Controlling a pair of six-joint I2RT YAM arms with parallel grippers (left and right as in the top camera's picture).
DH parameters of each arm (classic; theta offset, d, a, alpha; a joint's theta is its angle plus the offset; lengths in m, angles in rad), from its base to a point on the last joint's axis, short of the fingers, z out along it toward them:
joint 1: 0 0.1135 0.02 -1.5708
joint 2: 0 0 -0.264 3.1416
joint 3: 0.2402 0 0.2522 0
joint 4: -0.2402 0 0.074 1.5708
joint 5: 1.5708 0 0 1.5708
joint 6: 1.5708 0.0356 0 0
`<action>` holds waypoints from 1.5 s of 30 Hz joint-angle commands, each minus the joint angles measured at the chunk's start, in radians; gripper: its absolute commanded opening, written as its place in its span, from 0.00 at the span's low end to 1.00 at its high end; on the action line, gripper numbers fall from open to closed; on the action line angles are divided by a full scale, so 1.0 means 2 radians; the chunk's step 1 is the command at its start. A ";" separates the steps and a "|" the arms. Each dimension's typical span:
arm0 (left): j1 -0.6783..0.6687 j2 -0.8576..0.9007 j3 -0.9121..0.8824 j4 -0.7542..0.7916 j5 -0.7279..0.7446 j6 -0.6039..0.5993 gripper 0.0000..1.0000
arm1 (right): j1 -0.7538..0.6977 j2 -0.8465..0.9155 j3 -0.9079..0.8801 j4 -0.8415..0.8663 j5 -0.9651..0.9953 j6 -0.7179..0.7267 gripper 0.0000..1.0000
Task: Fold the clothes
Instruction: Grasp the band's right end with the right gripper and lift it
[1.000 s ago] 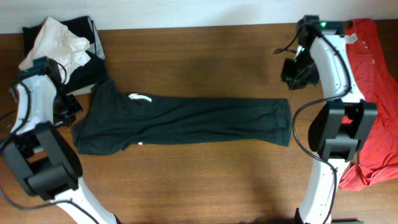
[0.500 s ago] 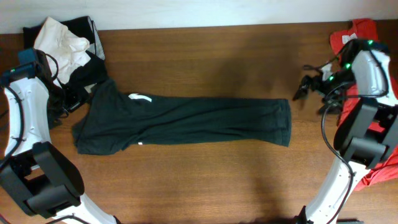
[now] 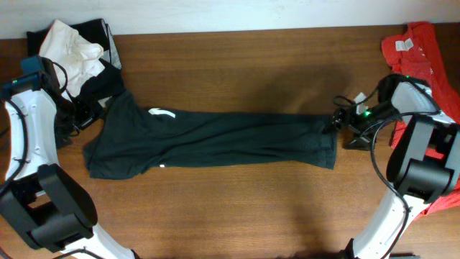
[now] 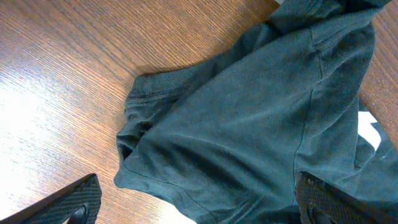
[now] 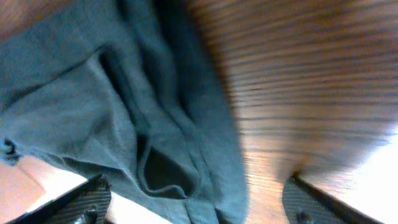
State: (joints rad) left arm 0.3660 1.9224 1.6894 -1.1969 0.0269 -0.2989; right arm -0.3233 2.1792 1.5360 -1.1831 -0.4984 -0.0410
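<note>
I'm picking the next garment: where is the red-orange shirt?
In the overhead view the red-orange shirt lies along the table's right edge, partly behind the right arm, past the black shirt's right end.

A: Cloth?
B: One dark shirt (image 4: 249, 124), rumpled, from centre out to 3 o'clock. Sleeve hem at 10. A white mark (image 4: 370, 128) at 3.
A: Surface?
B: A wood table (image 4: 62, 74), 9 to 12.
A: Tool?
B: The left gripper (image 4: 199, 208), fingers (image 4: 74, 202) at 7 and 5, spread wide, shirt edge between.
</note>
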 commanded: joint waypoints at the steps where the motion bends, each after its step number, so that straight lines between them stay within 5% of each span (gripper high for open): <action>1: 0.000 -0.001 -0.004 0.000 0.004 0.000 0.99 | 0.048 0.036 -0.051 0.033 -0.006 -0.014 0.75; 4: 0.000 -0.001 -0.004 0.000 0.004 0.000 0.99 | 0.077 0.036 -0.053 0.039 -0.013 -0.001 0.38; 6: 0.000 -0.001 -0.004 0.000 0.004 0.000 0.99 | 0.081 0.035 -0.052 0.042 -0.013 0.012 0.31; 7: 0.000 -0.001 -0.004 0.000 0.004 0.000 0.99 | 0.081 0.035 -0.051 0.043 -0.013 0.019 0.11; 8: 0.000 -0.001 -0.004 0.000 0.004 0.000 0.99 | 0.076 0.035 -0.044 0.041 -0.012 0.027 0.04; 13: 0.000 -0.001 -0.009 0.002 0.004 0.000 0.99 | 0.049 0.006 0.008 -0.001 0.020 0.040 0.04; 18: 0.000 -0.001 -0.047 0.028 0.004 0.000 0.99 | 0.040 -0.079 0.062 -0.054 0.153 0.100 0.04; 27: 0.000 -0.001 -0.049 0.031 0.006 0.000 0.99 | 0.053 -0.179 0.067 -0.074 0.251 0.147 0.04; 39: 0.000 -0.001 -0.049 0.031 0.017 0.000 0.99 | 0.302 -0.128 0.048 0.014 0.219 0.196 0.11; 45: 0.000 -0.001 -0.049 0.030 0.017 0.000 0.99 | 0.352 -0.109 0.045 0.052 0.213 0.222 0.10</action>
State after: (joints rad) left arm 0.3660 1.9224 1.5978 -1.1362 0.0498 -0.2989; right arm 0.3595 1.9541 1.6306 -1.0897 -0.0620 0.3782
